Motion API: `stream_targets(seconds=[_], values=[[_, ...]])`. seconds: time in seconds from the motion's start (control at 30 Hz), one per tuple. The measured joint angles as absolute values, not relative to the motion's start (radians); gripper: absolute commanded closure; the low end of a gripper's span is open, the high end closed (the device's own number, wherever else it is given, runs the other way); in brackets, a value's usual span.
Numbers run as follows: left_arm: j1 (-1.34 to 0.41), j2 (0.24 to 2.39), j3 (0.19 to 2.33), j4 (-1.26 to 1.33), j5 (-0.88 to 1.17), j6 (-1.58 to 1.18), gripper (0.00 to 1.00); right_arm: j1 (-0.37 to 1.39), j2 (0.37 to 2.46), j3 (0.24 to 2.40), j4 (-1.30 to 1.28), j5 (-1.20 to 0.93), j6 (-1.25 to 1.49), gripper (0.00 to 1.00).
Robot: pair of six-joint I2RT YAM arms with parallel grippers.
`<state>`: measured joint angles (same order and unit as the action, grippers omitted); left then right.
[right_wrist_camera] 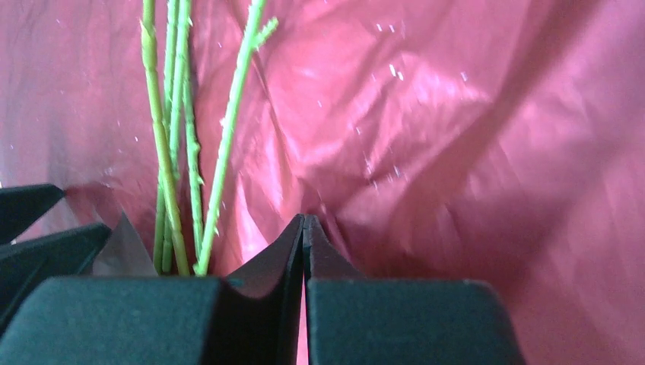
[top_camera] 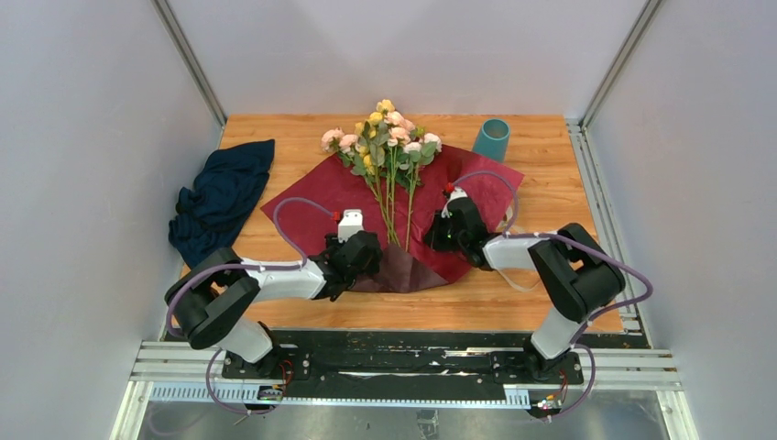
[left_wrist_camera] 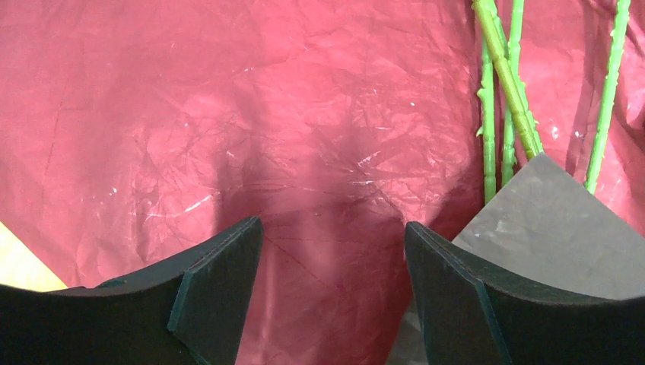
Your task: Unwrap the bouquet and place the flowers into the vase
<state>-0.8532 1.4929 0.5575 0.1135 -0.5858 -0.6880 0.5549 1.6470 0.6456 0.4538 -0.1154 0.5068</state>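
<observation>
The bouquet lies unwrapped: the maroon wrapping paper [top_camera: 316,197] is spread flat on the wooden table, and the flowers [top_camera: 385,137] lie on it, blooms far, green stems [top_camera: 389,206] toward me. The teal vase [top_camera: 492,139] stands upright at the back right, off the paper. My left gripper [top_camera: 362,247] hovers open over bare paper [left_wrist_camera: 228,114], left of the stems [left_wrist_camera: 502,84], with nothing between its fingers [left_wrist_camera: 220,281]. My right gripper [top_camera: 435,238] is just right of the stems [right_wrist_camera: 163,152], fingertips pressed together [right_wrist_camera: 304,220] on a raised fold of paper [right_wrist_camera: 456,152].
A dark navy cloth [top_camera: 220,197] lies crumpled at the table's left edge. A grey-backed flap of paper [left_wrist_camera: 548,220] covers the stem ends near my left gripper. White walls enclose the table on three sides. A pale ribbon strand [top_camera: 508,218] lies by the right arm.
</observation>
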Motion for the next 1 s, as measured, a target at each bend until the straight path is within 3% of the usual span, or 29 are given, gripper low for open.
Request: stream_targets(seconds=[0.37,0.47,0.6,0.73,0.83,1.0], values=[[-0.715,1.484,0.562,0.117,-0.532,-0.68,0.22,0.559,1.781,0.794,0.458,-0.173,0.513,0.99],[-0.701,1.465,0.561,0.089,-0.516,-0.68,0.22,0.559,1.732,0.796,0.373,-0.165,0.496,0.9],[-0.7,1.419,0.556,0.044,-0.486,-0.681,0.22,0.561,1.594,0.783,0.282,-0.146,0.471,0.58],[-0.707,1.289,0.537,0.018,-0.474,-0.685,0.21,0.563,1.361,0.751,0.226,-0.112,0.448,0.42],[-0.717,1.217,0.536,-0.002,-0.473,-0.684,0.21,0.563,1.211,0.7,0.189,-0.075,0.441,0.35],[-0.767,1.111,0.536,-0.031,-0.472,-0.69,0.21,0.563,1.077,0.582,0.111,-0.003,0.44,0.33]])
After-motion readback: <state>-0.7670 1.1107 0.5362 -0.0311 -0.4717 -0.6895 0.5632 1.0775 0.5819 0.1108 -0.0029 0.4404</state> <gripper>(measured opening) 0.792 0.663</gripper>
